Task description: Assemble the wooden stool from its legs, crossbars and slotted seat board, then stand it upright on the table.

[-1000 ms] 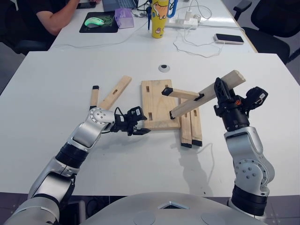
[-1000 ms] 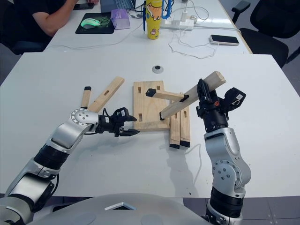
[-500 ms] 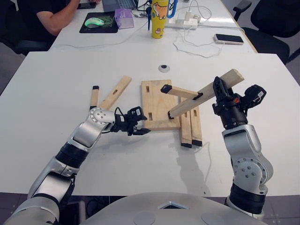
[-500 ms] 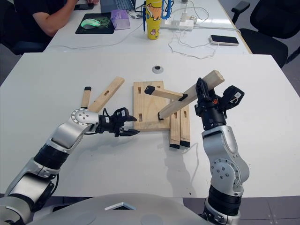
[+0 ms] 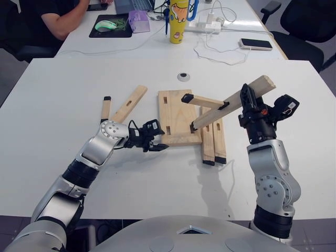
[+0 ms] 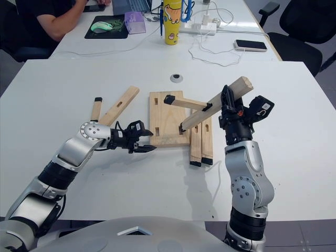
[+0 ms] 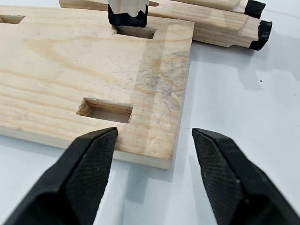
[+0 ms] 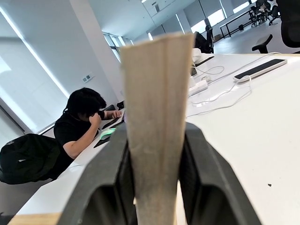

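Note:
The slotted seat board (image 5: pixel 177 118) lies flat mid-table. My left gripper (image 5: pixel 156 142) is open at the board's near corner, its fingers (image 7: pixel 89 183) level with the board's edge (image 7: pixel 154 157) and apart from it. My right gripper (image 5: pixel 245 104) is shut on a stool leg (image 5: pixel 231 104) held slanted above the table, with a crossbar (image 5: pixel 205 101) joined to it. The leg's black-tipped low end (image 7: pixel 127 11) hovers at a slot in the board. Two more legs (image 5: pixel 213 139) lie side by side right of the board. A slotted leg (image 5: pixel 129 103) and a short bar (image 5: pixel 106 108) lie to the left.
A round cable grommet (image 5: pixel 183 76) sits behind the board. On the far table stand a yellow cup (image 5: pixel 178 20), a phone (image 5: pixel 256 43), cables and a mouse pad (image 5: pixel 110 24), with a seated person at its left end. Bare white tabletop lies along the near side.
My right gripper has shifted the leg a little, moving its low tip and the crossbar slightly across the board. The left gripper has stayed in place.

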You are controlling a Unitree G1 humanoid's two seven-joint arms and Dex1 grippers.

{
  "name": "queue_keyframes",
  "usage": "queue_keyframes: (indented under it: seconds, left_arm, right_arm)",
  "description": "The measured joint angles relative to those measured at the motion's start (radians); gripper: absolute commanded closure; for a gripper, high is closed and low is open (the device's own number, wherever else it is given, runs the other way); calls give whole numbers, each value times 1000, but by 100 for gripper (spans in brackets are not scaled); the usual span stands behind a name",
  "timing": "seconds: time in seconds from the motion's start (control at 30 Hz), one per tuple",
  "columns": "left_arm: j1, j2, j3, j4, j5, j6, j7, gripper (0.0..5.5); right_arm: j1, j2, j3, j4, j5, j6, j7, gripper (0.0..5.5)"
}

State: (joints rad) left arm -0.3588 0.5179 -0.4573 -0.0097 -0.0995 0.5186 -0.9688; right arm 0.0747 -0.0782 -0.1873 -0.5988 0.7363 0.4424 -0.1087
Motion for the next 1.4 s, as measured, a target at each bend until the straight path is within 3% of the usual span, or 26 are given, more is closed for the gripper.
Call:
queue_keyframes:
  seconds: [0.47,1.07,1.4]
  left_arm:
    - [4,1,1,-2,-1,0,5,255]
    - [10,16,-13,-70,2,60,11,255]
    - [65,22,-22,-188,20,120,71,255]
  right_arm:
    - [10,-17,-1,-39,40,61,-29,447]
    - [58,-57,322,-140,-378,-4,-8,447]
    - [45,-15,359,-95,-463,11,-11,447]
